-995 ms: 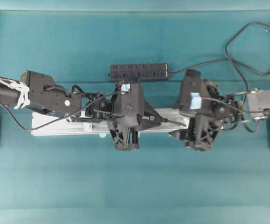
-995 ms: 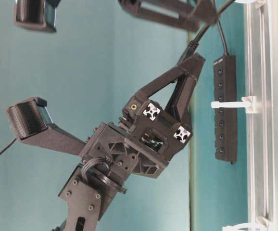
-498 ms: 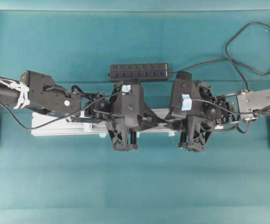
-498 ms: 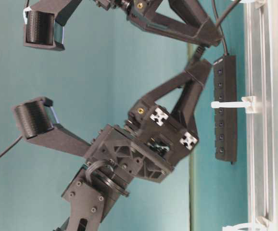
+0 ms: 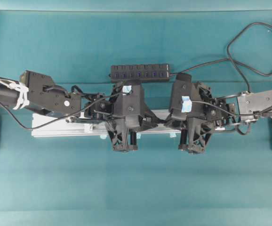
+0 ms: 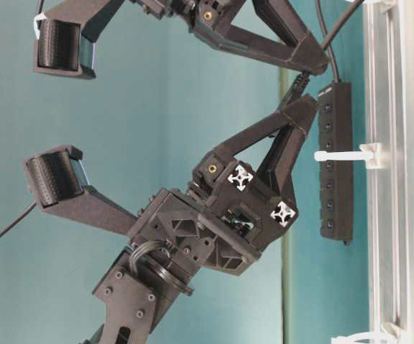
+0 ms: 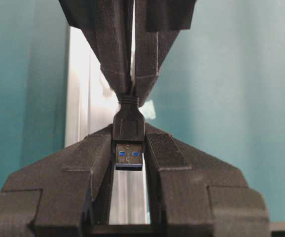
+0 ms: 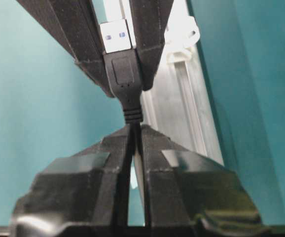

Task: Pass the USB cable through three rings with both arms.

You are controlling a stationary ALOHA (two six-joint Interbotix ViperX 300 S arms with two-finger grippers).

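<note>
Nearest the left wrist camera, the left gripper (image 7: 128,148), a pair of black wedge-shaped printed fingers, pinches the thin black USB cable (image 7: 128,129) by its moulded plug body, the metal tip with its blue insert pointing toward 6 o'clock. Just beyond, at 12 o'clock, the right gripper (image 7: 128,91) has its pointed fingers pressed together on the ribbed strain relief where the cord leaves the plug. Further off, the long silver aluminium rail (image 7: 86,89) runs behind both tools, and the right wrist view shows one of the small white plastic rings (image 8: 184,37) standing on it at 1 o'clock.

This looks like a handover of the plug between arms. To do it well, the left fingers should probably release only once the right hold is firm, then back straight away so the plug is not twisted. Both tools should stay clear of the rail.
</note>
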